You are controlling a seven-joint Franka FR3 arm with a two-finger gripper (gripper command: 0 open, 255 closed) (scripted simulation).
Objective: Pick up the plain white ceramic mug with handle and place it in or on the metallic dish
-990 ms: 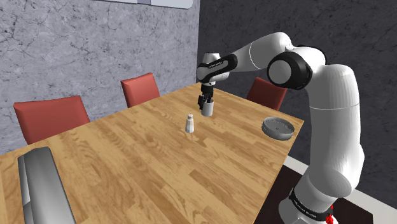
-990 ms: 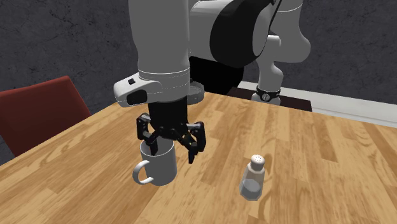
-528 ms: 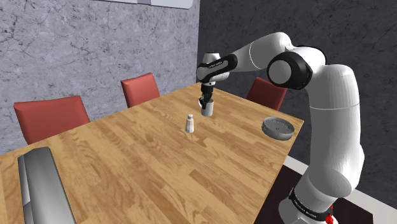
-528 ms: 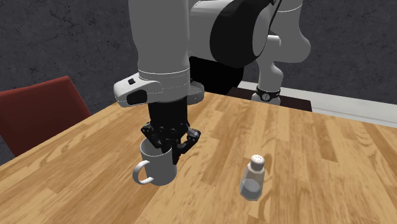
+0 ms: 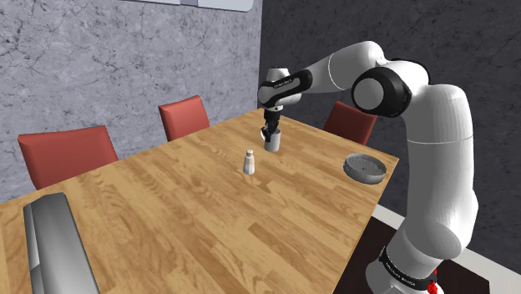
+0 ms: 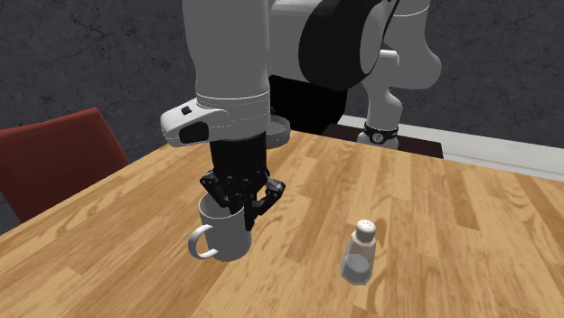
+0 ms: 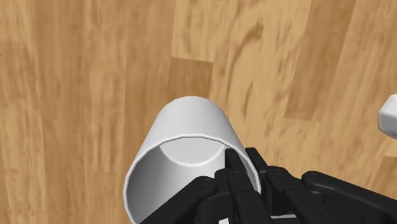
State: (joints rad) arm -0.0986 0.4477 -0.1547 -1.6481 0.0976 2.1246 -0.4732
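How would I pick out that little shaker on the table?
Look at the long wooden table with red chairs. On it, beside the white mug in the black gripper, stands a small clear shaker. It alone has a pale perforated cap.

Wood table (image 5: 192, 209) w/ shaker (image 5: 248, 163) & round grey dish (image 5: 365, 176)

A: The tool (image 6: 242, 206) had its fingers spread wide on either side of the mug (image 6: 226, 239) rim a second ago. They have since drawn together, one inside the wall and one outside, pinching it.

B: Confirmed. Since the half-second mark, tool and mug both sit a touch higher. Whether the base has left the counter (image 6: 434, 253) cannot be told.
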